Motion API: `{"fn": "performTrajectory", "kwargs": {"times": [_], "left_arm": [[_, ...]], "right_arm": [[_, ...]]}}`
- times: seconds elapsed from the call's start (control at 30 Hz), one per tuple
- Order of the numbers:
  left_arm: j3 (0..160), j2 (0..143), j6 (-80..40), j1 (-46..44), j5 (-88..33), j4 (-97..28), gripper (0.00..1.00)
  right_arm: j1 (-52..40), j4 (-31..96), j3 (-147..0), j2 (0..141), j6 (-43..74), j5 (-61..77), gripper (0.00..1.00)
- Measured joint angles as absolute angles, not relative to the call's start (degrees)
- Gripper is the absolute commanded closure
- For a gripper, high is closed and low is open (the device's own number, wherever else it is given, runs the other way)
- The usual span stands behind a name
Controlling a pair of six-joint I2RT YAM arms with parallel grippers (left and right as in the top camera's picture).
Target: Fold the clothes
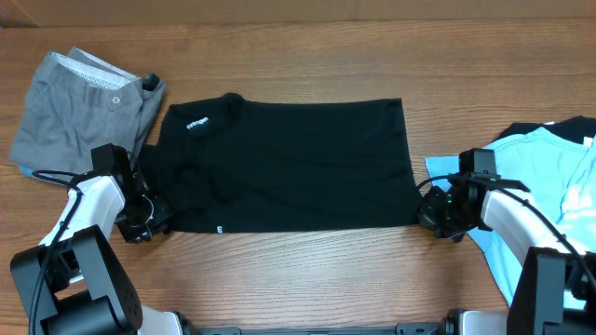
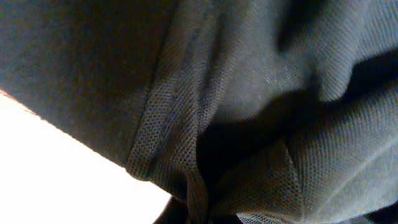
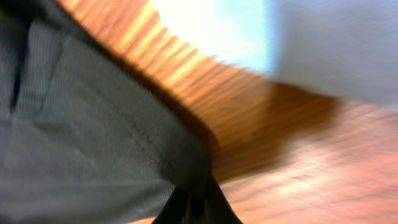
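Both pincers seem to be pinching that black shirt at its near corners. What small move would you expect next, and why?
Probably lift both corners a little, together, ready to carry them toward the far edge. The black T-shirt lies flat on the table, with the left pincer shut on its near left corner and the right pincer shut on its near right corner.

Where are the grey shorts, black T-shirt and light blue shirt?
Grey buttoned shorts point(image 1: 65, 112): overhead view, leg panel.
Plain black T-shirt point(image 1: 289, 167): overhead view, mid-body.
Light blue T-shirt point(image 1: 545, 158): overhead view, upper part.

Matt black mesh-knit T-shirt point(image 1: 289, 163), wood-grain table point(image 1: 307, 270)
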State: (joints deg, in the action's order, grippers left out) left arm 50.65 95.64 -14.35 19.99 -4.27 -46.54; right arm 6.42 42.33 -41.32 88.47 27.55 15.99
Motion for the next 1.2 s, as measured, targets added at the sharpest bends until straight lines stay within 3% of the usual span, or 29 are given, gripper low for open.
{"fn": "performTrajectory", "kwargs": {"times": [0.1, 0.23, 0.27, 0.5, 0.6, 0.77, 0.93, 1.2], "left_arm": [[50.65, 95.64, -14.09, 19.99, -5.43, -47.55, 0.94], [51.96, 95.64, -12.53, 20.03, -7.86, -52.27, 0.67], [52.77, 95.64, -11.77, 20.03, -8.62, -54.02, 0.65], [60.66, 95.57, -8.95, 20.03, -12.40, -64.95, 0.60], [62.57, 94.76, -8.25, 20.03, -15.07, -64.86, 0.51], [63.33, 92.99, -6.57, 18.50, -20.23, -60.16, 0.51], [63.37, 92.99, -4.47, 9.98, -22.28, -56.55, 0.46], [63.40, 93.10, -5.78, -3.05, -12.53, -53.08, 0.50]], "right_arm": [[6.83, 45.78, -43.88, 88.49, 28.03, 14.15, 0.77], [7.14, 49.36, -46.89, 88.49, 28.03, 12.19, 0.65], [7.25, 50.15, -47.62, 88.47, 27.88, 11.79, 0.64], [7.51, 55.75, -53.52, 86.65, 26.59, 11.25, 0.54], [7.51, 56.14, -55.09, 84.16, 25.89, 12.10, 0.47], [7.51, 56.12, -55.61, 82.39, 25.41, 14.57, 0.45], [7.51, 55.46, -55.61, 82.39, 25.41, 15.29, 0.45], [7.51, 55.55, -55.61, 82.39, 25.41, 15.68, 0.45]]}}
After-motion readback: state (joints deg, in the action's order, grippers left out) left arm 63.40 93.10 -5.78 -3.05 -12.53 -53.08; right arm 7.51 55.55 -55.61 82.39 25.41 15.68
